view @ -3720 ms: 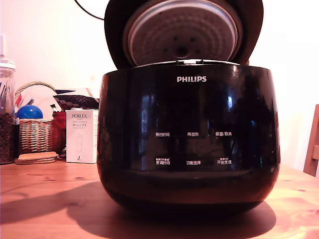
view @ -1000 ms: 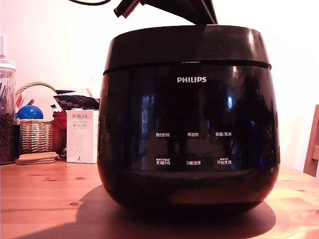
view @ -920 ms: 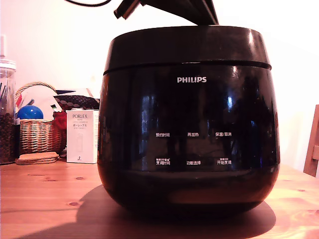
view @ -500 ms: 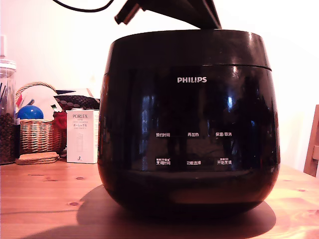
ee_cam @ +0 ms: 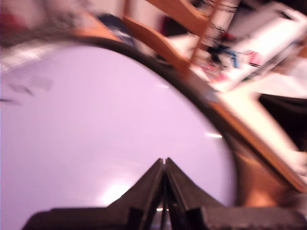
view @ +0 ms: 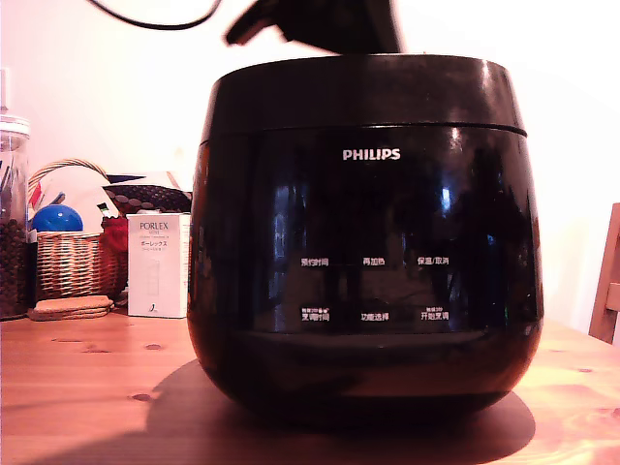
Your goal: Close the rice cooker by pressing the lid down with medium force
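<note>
- Across the middle of the exterior view, the rice cooker (view: 363, 242) fills most of the frame: a glossy black rounded body with a white PHILIPS logo and two rows of white Chinese button labels on its front.
- Below it, the wooden table (view: 87, 387) spans the lower frame, with the cooker's shadow spreading around its base.
- On top of the body, the lid (view: 363, 92) lies down flat, a thin seam marking where it meets the body; in the wrist view its top (ee_cam: 105, 134) reads as a broad, washed-out pale disc with a dark rim.
- At the top centre of the exterior view, the gripper (view: 320, 24) is a dark blurred shape just above the lid; whether it touches the lid cannot be told. In the wrist view its two black fingers (ee_cam: 164, 165) meet tip to tip, pressed together with nothing between them.
- At the left edge of the exterior view, a tall glass jar (view: 12, 223) holds dark contents.
- Just right of the jar, a wicker basket (view: 68, 257) carries a blue ball (view: 56, 218).
- Beside the cooker's left flank stands a white PORLEX box (view: 158, 263).
- At the lower left, flat cork coasters (view: 70, 307) lie on the table before the basket.
</note>
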Robot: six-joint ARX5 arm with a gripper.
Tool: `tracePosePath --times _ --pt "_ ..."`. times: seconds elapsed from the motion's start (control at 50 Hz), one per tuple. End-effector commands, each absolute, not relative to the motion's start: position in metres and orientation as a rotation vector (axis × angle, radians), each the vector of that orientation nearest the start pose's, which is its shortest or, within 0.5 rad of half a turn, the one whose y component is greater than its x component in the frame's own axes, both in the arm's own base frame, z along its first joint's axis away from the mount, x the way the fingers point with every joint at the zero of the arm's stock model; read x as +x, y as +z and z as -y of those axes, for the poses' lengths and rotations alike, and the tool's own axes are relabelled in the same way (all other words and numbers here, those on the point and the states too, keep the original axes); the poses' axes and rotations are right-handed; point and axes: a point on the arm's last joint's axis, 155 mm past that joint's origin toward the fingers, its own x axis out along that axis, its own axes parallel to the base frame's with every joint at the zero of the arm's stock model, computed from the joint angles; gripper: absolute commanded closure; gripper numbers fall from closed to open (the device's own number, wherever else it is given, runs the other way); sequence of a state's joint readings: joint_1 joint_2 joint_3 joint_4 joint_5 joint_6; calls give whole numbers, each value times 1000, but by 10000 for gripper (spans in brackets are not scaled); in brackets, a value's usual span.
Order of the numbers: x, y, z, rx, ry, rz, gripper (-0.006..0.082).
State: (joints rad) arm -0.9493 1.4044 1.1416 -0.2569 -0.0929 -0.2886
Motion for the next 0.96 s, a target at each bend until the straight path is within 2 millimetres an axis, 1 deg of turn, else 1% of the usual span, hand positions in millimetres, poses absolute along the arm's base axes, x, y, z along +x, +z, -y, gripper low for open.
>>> tracePosePath --times 0.0,0.02,0.12,0.24,0.44,0.54,0.6,0.74,0.82,0.94 --pt "284 267 336 4 -752 -462 788" --pt "285 273 334 4 -752 -445 788" --pt "302 299 304 -32 -693 -381 788" --pt "318 318 267 -41 -613 -335 788" --pt "341 324 203 -31 -461 -328 788" --pt "349 328 178 -30 -398 -320 788" --pt "353 330 166 -28 -369 -313 788" --pt "360 332 147 -24 -319 -304 788" --pt "363 332 138 -28 -295 -303 788" --pt "366 332 131 -31 -276 -302 788"
